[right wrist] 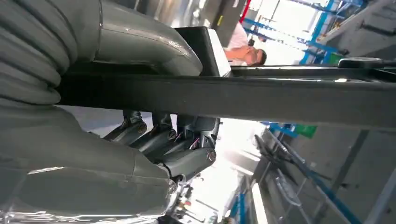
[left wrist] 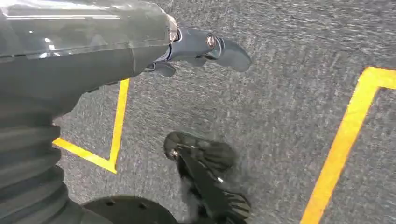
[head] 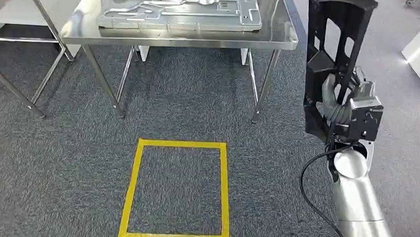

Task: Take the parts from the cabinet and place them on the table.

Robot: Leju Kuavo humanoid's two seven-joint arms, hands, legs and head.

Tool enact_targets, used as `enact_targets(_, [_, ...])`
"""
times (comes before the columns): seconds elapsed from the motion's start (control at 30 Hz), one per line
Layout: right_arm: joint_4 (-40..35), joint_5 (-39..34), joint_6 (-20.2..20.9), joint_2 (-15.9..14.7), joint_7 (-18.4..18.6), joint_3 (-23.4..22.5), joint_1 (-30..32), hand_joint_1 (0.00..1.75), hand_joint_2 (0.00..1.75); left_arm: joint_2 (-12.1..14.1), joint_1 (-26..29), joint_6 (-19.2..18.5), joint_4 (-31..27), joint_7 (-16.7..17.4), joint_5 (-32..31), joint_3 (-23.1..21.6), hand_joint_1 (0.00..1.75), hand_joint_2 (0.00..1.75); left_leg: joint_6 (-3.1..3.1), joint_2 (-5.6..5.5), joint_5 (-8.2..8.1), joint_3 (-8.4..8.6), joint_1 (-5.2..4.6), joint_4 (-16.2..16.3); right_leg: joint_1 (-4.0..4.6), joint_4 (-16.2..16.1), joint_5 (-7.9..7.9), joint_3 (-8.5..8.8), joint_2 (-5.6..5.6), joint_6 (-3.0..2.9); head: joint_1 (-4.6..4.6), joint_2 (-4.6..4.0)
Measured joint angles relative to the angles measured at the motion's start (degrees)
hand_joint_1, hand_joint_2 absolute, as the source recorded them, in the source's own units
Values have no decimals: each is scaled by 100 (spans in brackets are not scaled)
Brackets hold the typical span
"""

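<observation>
Grey carpet (head: pixel 198 96) fills most of the head view, with a yellow tape square (head: pixel 177 190) marked at lower centre. Across the top edge stands a stainless steel table (head: pixel 185 38), its far side cut off by the frame; a flat silver stamped metal panel (head: pixel 181 11) lies on it, wholly in view. A second table's legs (head: pixel 14 81) show at upper left. At the right edge the right hand (head: pixel 341 101) grips a black frame-like part (head: pixel 330 54) held upright, well apart from the table; its top runs out of frame. In the right wrist view the fingers (right wrist: pixel 182 154) curl around one black bar (right wrist: pixel 233 98) of it, with a blurred person (right wrist: pixel 243 51) beyond. In the left wrist view the left hand (left wrist: pixel 196 49) hangs over the carpet holding nothing, fingers loosely extended and partly hidden behind its cover.
</observation>
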Motion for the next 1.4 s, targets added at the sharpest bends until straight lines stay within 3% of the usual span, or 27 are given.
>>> enact_targets(0.07, [221, 17, 33, -31, 70, 92, -298, 175, 175, 0, 19, -2, 0, 7, 2, 17, 0, 175, 2, 3, -551, -402, 5, 145, -1, -1, -178, 219, 12, 10, -2, 0])
enact_targets(0.13, [436, 48, 101, -46, 172, 176, -574, 175, 175, 0, 49, -11, 0, 11, 4, 57, 0, 175, 10, 4, -545, -494, 5, -335, -2, -1, -360, 456, 16, 27, 0, 0])
enact_targets(0.17, [520, 74, 105, -59, 210, 230, -729, 175, 175, 0, 56, -24, 0, 15, 9, 78, 0, 175, 42, 5, -170, -475, 3, -775, -2, -3, -463, 585, 14, 44, -2, 0])
enact_targets(0.23, [730, 111, 120, -61, 238, 323, -1026, 175, 175, 0, 119, -44, 9, 18, 33, 111, 0, 175, 115, 10, 1255, -501, -45, -1459, 14, 15, -631, 728, 23, 89, 0, 0])
enact_targets(0.3, [841, 146, 133, -87, 310, 419, -1251, 175, 175, -2, 74, -48, 9, 17, 48, 131, 0, 175, 191, -3, 1075, -406, -82, -1457, -3, -171, -701, 802, 57, 185, -2, 0])
enact_targets(0.37, [898, 186, 129, -103, 328, 457, -1410, 175, 175, -13, 77, -48, 9, 15, 55, 142, 0, 175, 294, -13, 1017, -218, -67, -1609, 8, 56, -480, 828, 58, 282, -2, 0])
enact_targets(0.43, [963, 210, 120, -129, 345, 526, -1542, 175, 175, -31, 77, -48, 9, 13, 57, 151, 0, 175, 354, -22, 931, 62, -28, -1754, -14, 930, -82, 325, 10, 293, 0, 0])
enact_targets(0.47, [1016, 212, 120, -133, 367, 568, -1593, 175, 175, -31, 73, -52, 9, 15, 57, 160, 0, 175, 364, -35, 866, 176, -21, -1800, -11, 1330, -115, -11, 9, 312, 7, 0])
enact_targets(0.57, [1110, 227, 120, -155, 395, 643, -1610, 175, 175, -35, 70, -55, 9, 15, 59, 199, 0, 175, 367, -92, 591, 589, -21, -1904, -23, 1579, -1105, -643, -14, 388, 7, 0])
enact_targets(0.63, [1158, 229, 120, -157, 395, 691, -1613, 175, 175, -39, 77, -55, 9, 20, 59, 221, 0, 175, 356, -112, 360, 895, -20, -1906, -23, 1170, -1370, -801, -22, 386, 7, 0])
enact_targets(0.67, [1197, 229, 122, -162, 395, 710, -1611, 175, 175, -46, 89, -55, 9, 20, 63, 234, 0, 175, 337, -112, 230, 1063, -23, -1906, -20, 800, -1085, -821, -27, 376, 7, 0])
enact_targets(0.7, [1241, 229, 131, -170, 395, 730, -1604, 175, 175, -61, 103, -55, 9, 20, 70, 240, 0, 175, 330, -111, 102, 1209, -27, -1911, -12, 392, -409, -822, -45, 320, 4, 0])
enact_targets(0.73, [1335, 229, 155, -168, 395, 749, -1578, 175, 175, -87, 128, -52, 37, 30, 79, 247, 0, 175, 310, -103, -25, 1306, -28, -1903, 16, 27, 763, -842, -86, 268, -2, 0])
enact_targets(0.77, [1374, 229, 177, -182, 391, 765, -1588, 175, 175, -87, 117, -46, 40, 35, 81, 249, 0, 175, 262, -129, -121, 1382, -41, -1922, 77, 3, 860, -796, -82, 230, 11, 0])
enact_targets(0.83, [1357, 256, 184, -181, 413, 808, -1609, 175, 175, -87, 65, -39, 37, 28, 83, 253, 0, 175, 203, -98, -143, 1522, -26, -1988, 79, 3, 710, -734, -36, 128, 4, 0])
enact_targets(0.87, [1357, 262, 184, -183, 411, 815, -1658, 175, 175, -87, 38, -37, 37, 31, 81, 254, 0, 175, 167, -89, 23, 1412, -29, -1788, 93, -5, 637, -679, -29, 69, 2, 0])
enact_targets(0.93, [1359, 269, 175, -177, 402, 819, -1703, 175, 175, -92, 6, -35, 35, 28, 81, 260, 0, 175, 125, -65, 491, 793, -31, -704, 35, -119, 507, -429, -22, -7, -2, 0])
enact_targets(0.97, [1370, 271, 175, -175, 400, 824, -1707, 175, 175, -103, -1, -37, 35, 28, 78, 260, 0, 175, 106, -50, 490, 441, -19, -243, 32, -149, 427, -307, -23, -25, -4, 2])
enact_targets(1.03, [1396, 280, 179, -168, 402, 848, -1692, 175, 175, -103, 14, -37, 35, 31, 81, 273, 0, 175, 55, -35, -127, -58, -3, 113, 27, -190, 234, -47, -15, -23, -4, 0])
enact_targets(1.1, [1429, 293, 186, -166, 404, 865, -1693, 175, 175, -103, 40, -33, 35, 33, 105, 284, 0, 175, 28, -17, -806, -373, -3, -57, 11, -194, 6, 240, -2, -13, -7, 0])
enact_targets(1.13, [1453, 312, 203, -160, 406, 870, -1693, 175, 175, -103, 52, -24, 35, 33, 109, 288, 0, 175, 45, -12, -895, -458, -3, -286, 7, -196, -106, 387, 2, -4, -7, 0])
enact_targets(1.17, [1488, 332, 221, -136, 406, 878, -1694, 175, 175, -103, 64, -13, 35, 33, 118, 293, 0, 175, 81, -12, -703, -510, -6, -626, 7, -197, -232, 541, 2, 7, -5, 0])
enact_targets(1.2, [1536, 356, 247, -103, 411, 896, -1694, 175, 175, -103, 88, 7, 35, 33, 122, 302, 0, 175, 140, -13, -105, -536, -26, -1043, 14, -199, -355, 698, 3, 22, -7, 0])
enact_targets(1.23, [1615, 389, 271, -76, 415, 911, -1677, 175, 175, -103, 129, 22, 39, 35, 129, 321, 0, 175, 218, -13, 931, -552, -44, -1491, 12, -224, -470, 744, 10, 30, -4, 0])
enact_targets(1.27, [1723, 413, 295, -36, 413, 944, -1686, 175, 175, -103, 149, 33, 48, 39, 146, 352, 0, 175, 234, -55, 1556, -590, -77, -1701, 40, -160, -562, 873, 56, 84, -6, 0])
enact_targets(1.33, [1770, 437, 302, 5, 437, 988, -1708, 175, 175, -103, 122, 50, 46, 52, 168, 380, 0, 175, 243, -62, 1395, -463, -89, -1636, 39, -228, -644, 1032, 94, 168, -9, 2])
enact_targets(1.4, [1813, 452, 306, 7, 441, 994, -1848, 175, 175, -122, 77, 50, 46, 48, 175, 385, 0, 175, 308, -46, 1319, -307, -58, -1732, 18, 402, -254, 636, 91, 238, -11, 2])
